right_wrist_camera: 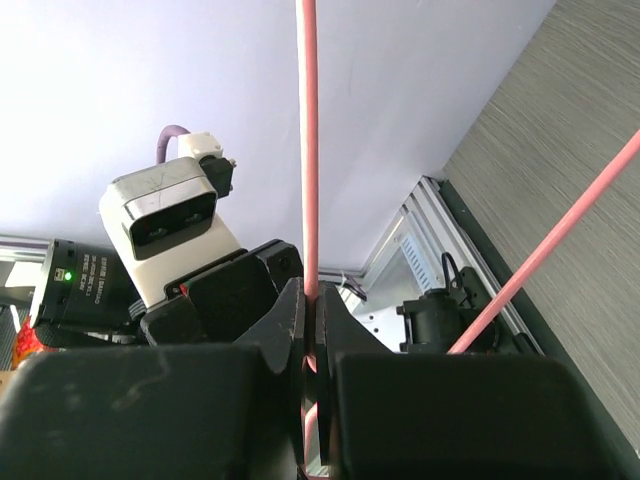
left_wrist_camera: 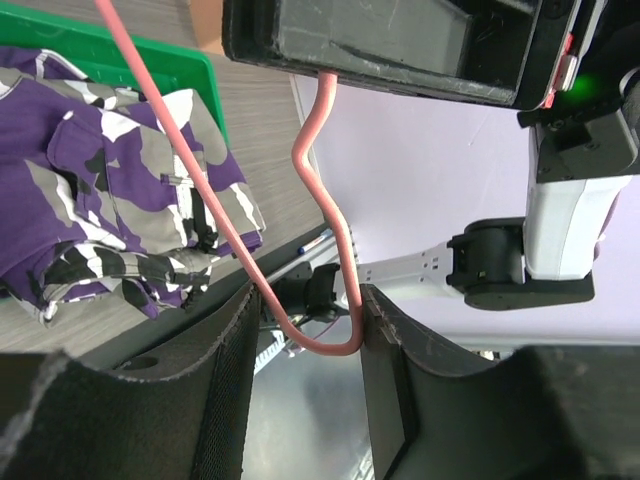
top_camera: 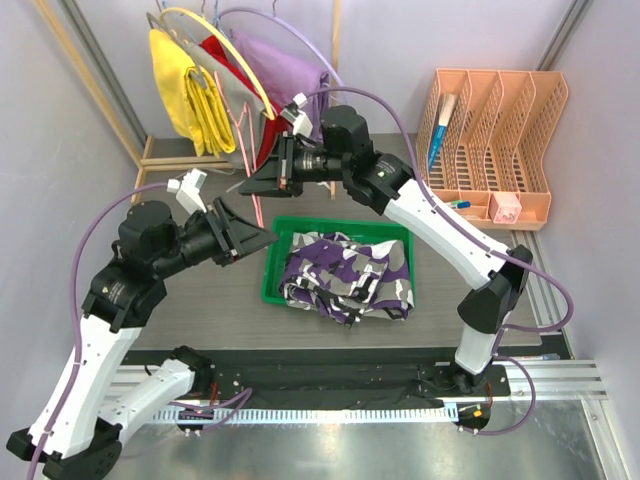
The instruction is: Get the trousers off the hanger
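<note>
Where the left gripper is held at left centre, its jaws are spread, with the curved end of the hanger lying between them. The trousers are heaped in a green tray at frame centre. Beyond, the right gripper is clamped on the hanger's wire.

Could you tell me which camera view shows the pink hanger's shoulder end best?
The left wrist view: the hanger curves into its shoulder end inside the left gripper. The right wrist view shows only straight rods, one pinched in the right gripper; the top view, mere slivers.
</note>
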Tool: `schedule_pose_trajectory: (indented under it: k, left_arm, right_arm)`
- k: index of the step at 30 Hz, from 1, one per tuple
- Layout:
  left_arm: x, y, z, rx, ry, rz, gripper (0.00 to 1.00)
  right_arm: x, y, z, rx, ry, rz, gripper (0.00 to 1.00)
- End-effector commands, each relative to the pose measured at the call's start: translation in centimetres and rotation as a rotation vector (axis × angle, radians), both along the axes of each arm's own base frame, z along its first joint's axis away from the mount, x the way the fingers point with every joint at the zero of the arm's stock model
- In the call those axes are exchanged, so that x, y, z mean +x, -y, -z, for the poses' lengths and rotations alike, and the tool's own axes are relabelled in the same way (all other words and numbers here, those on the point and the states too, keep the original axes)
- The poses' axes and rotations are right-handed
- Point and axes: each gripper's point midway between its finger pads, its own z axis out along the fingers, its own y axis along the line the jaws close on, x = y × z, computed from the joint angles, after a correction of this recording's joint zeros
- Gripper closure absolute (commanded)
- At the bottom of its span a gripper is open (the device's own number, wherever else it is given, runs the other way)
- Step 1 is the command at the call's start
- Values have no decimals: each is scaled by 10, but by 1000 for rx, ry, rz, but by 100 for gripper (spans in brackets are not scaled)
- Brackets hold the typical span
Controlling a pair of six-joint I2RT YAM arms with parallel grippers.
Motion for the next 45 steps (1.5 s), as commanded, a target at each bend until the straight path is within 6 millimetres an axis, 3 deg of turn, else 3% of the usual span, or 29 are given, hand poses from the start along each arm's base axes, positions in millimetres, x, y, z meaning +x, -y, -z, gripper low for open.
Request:
schedule_pose_trajectory:
  k: [1, 6, 9, 14, 18, 21, 27, 30, 33, 37, 40, 42, 43, 44, 45]
  left_arm:
    - [10, -1, -15, -51, 40, -54, 58]
    - [3, -15, -18, -27, 22, -119, 59]
    - [-14, -26, -16, 9, 7, -121, 48]
    - [-32, -36, -22, 16, 29, -126, 41]
    - [-19, -25, -32, -56, 35, -119, 45]
    - [-10, -18, -30, -70, 13, -108, 50]
    - [-4, -9, -40, -121, 43, -84, 51]
    - [-1, -4, -33, -119, 5, -70, 58]
    - [-4, -8, -30, -113, -17, -85, 70]
    - [-17, -16, -16, -79, -84, -102, 97]
    - [-29, -22, -6, -79, -132, -115, 100]
    - [-38, -31, -1, -85, -151, -148, 100]
    - [-41, -35, 3, -82, -163, -168, 100]
    - [-46, -41, 13, -62, -193, -195, 100]
    - [-51, -50, 15, -56, -181, -228, 100]
  right_arm:
    - [-18, 4, -30, 84, 35, -16, 99]
    - [-21, 5, -20, 66, 47, -6, 99]
    - [-21, 6, -18, 61, 54, 2, 99]
    - [-23, 7, -20, 64, 57, 3, 99]
    - [-30, 4, -22, 69, 60, -6, 99]
    - [-37, 1, -24, 77, 55, -17, 99]
    - [-43, -5, -28, 95, 54, -31, 99]
    - [-46, -8, -30, 104, 51, -33, 99]
    - [-46, -10, -25, 98, 45, -24, 99]
    - [-49, -13, -22, 110, 28, -22, 99]
    - [-58, -16, -22, 118, 25, -41, 99]
    - [-64, -17, -14, 103, 58, -56, 88]
    - [-71, -14, -16, 103, 82, -59, 72]
    - [-72, -11, -13, 95, 97, -52, 67]
    - [-68, -8, 2, 62, 117, -23, 63]
